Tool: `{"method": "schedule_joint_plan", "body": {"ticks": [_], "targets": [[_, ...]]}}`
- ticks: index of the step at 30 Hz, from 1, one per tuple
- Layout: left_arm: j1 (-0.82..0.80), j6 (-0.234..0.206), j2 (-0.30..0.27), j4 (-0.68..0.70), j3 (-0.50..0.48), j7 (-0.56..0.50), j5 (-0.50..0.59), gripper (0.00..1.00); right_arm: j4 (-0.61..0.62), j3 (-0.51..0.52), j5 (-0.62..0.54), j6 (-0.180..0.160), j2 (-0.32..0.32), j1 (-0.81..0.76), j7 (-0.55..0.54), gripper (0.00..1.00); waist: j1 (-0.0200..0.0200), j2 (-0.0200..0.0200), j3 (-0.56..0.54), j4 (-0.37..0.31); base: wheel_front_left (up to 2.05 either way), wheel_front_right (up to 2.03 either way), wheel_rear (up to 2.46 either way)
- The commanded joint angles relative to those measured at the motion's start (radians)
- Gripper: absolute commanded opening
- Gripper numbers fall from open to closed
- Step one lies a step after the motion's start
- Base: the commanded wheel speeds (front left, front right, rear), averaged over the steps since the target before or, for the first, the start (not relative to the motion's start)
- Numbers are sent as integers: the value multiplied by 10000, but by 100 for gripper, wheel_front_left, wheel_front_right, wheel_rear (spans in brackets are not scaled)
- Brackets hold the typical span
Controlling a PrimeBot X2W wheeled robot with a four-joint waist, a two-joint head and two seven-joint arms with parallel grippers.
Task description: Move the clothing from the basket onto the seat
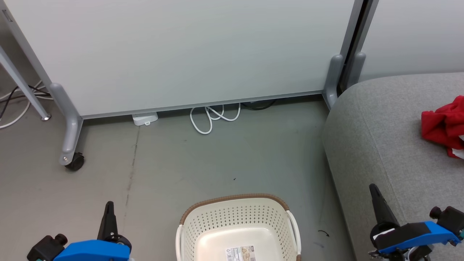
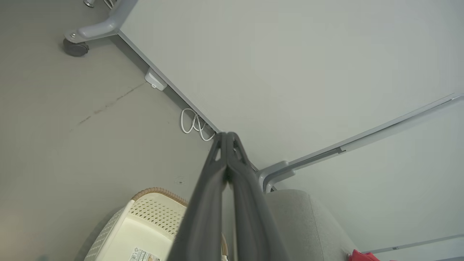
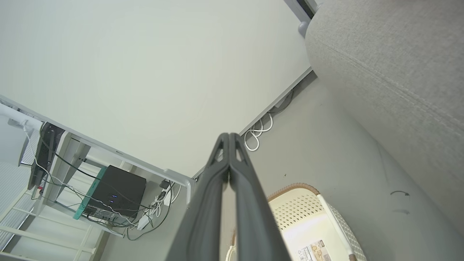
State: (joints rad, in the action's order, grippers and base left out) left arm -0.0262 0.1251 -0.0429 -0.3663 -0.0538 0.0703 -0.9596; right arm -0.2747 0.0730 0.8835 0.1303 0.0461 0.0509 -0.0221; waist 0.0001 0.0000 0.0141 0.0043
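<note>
Hovering, my left gripper [image 1: 108, 207] and right gripper [image 1: 374, 189] are pinched shut, empty. Clothing [image 1: 444, 121] lies on the seat [image 1: 377, 137] at three o'clock, basket [image 1: 235, 217] at six looks bare; I judge the clothing is still left to move

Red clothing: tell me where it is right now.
In the head view the red clothing lies bunched on the grey seat at the far right edge, up and right of the basket at bottom centre, not touching it.

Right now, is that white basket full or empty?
Empty in the part that shows: the basket has a bare bottom with just a label, and the red clothing lies on the seat.
</note>
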Motion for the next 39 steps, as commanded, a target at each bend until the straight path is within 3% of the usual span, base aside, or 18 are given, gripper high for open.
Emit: {"method": "schedule_joint_plan", "body": {"ticks": [1, 39], "targets": [[-299, 37, -65, 185, -73, -81, -277, 0, 150, 44, 342, 4, 33, 276, -31, 0, -1, 0, -2, -1, 0, 0, 0], [-637, 68, -83, 781, -387, -1077, -3764, 0, 256, 256, 4221, 6, 51, 493, -548, 0, -1, 0, -53, -21, 0, 0, 0]]}}
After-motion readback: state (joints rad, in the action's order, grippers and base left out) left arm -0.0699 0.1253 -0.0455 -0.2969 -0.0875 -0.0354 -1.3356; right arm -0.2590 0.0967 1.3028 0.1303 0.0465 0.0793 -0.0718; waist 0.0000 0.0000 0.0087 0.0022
